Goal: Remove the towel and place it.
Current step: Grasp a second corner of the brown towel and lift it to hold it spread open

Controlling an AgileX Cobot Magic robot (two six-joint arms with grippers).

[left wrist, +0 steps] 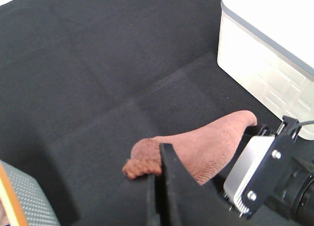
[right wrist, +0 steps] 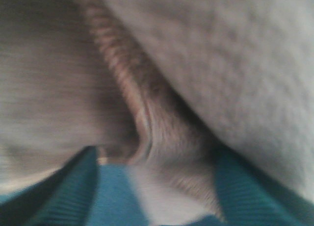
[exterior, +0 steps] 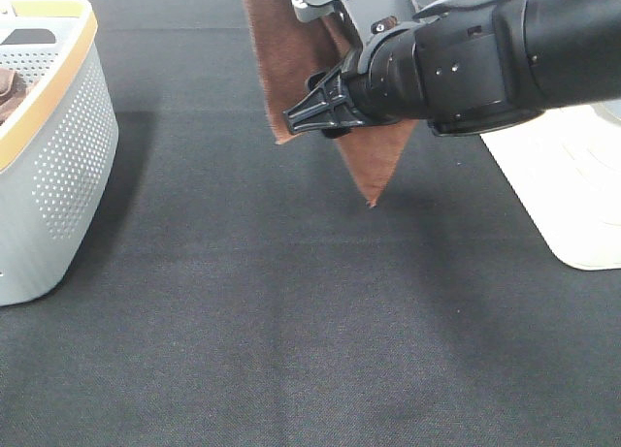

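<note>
- Towel aloft: the reddish-brown towel (exterior: 374,161) appears to hang clear of the dark table (exterior: 291,321), with one free corner pointing down below the right hand (exterior: 310,110).
- The left hand (left wrist: 157,160) is pressed together on a bunched bit of hem. The cloth spills out just past its fingertips (the stitched edge shows there as a rolled lip).
- The right hand's teal pads (right wrist: 81,187) stand apart with a fold of cloth between them. The close, blurred wrist view gives no sign that they bite yet.
- Handling, as judged: light, limp and unbreakable. It drapes from whatever point holds it and is likely to swing and fold on itself. The terry pile should give the pads good friction, so slipping looks a small risk if the pinch sits deep.
- Best hold, as judged: on the hem or a corner, with a second pinch along the same edge as the left hand's, so the sheet hangs flat for laying down.
- A grey basket (exterior: 58,156) stands well apart from both hands on the left arm's side. A white bin (exterior: 572,185) lies on the right arm's side.
</note>
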